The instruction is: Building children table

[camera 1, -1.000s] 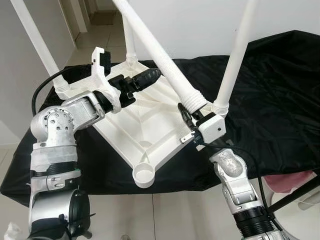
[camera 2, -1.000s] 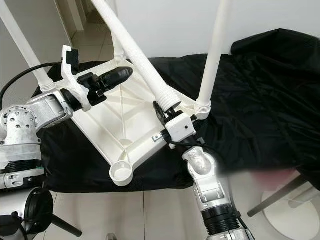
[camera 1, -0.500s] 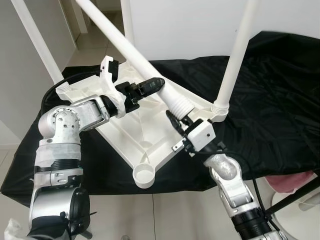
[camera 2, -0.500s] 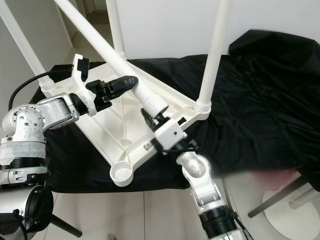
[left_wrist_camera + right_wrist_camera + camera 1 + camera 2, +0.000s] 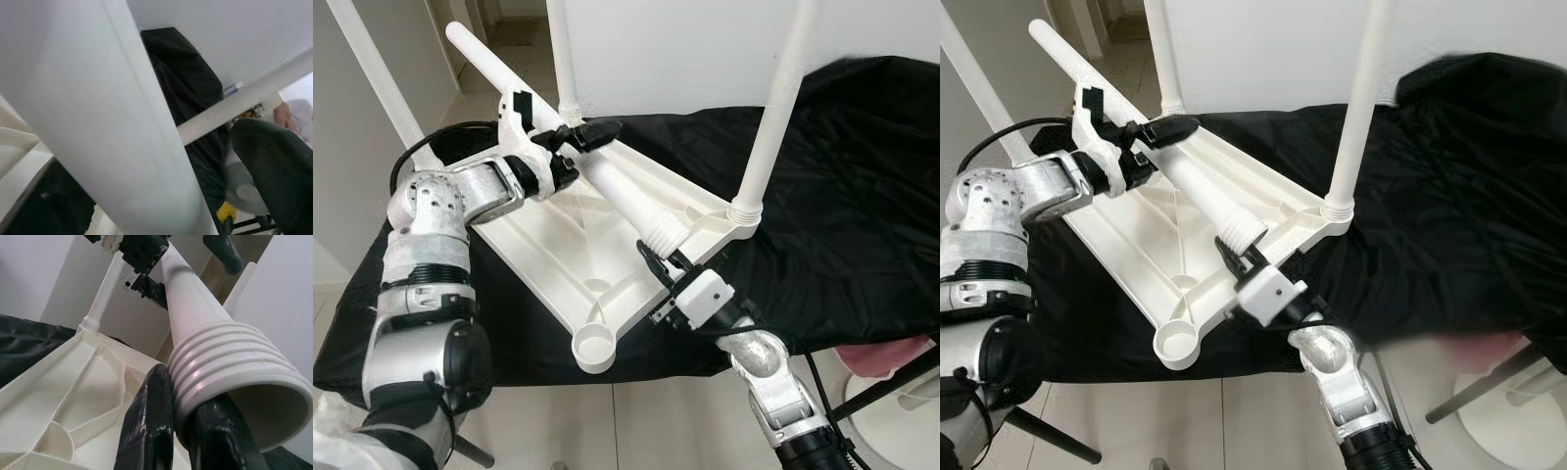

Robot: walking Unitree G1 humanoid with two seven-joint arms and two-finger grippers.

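Lying slantwise over the upturned white tabletop (image 5: 570, 257), loose table leg (image 5: 607, 181), threaded end clamped by right gripper (image 5: 658, 257) near the right corner, left gripper (image 5: 587, 135) open around its far shaft, three fitted legs upright, black cloth (image 5: 842, 196) beneath.

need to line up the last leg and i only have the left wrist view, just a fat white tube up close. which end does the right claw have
Observer: The right claw is shut on the ribbed, threaded end of the loose leg.
Operator: and where's my left claw on it
Observer: The left claw is open around the leg further up, toward its plain end.
Operator: which socket is free
Observer: The near corner socket of the upturned tabletop; the other three corners already carry legs.
Operator: is the thread over it
Observer: No, the threaded end sits off to the right of that socket, above the tabletop's edge.
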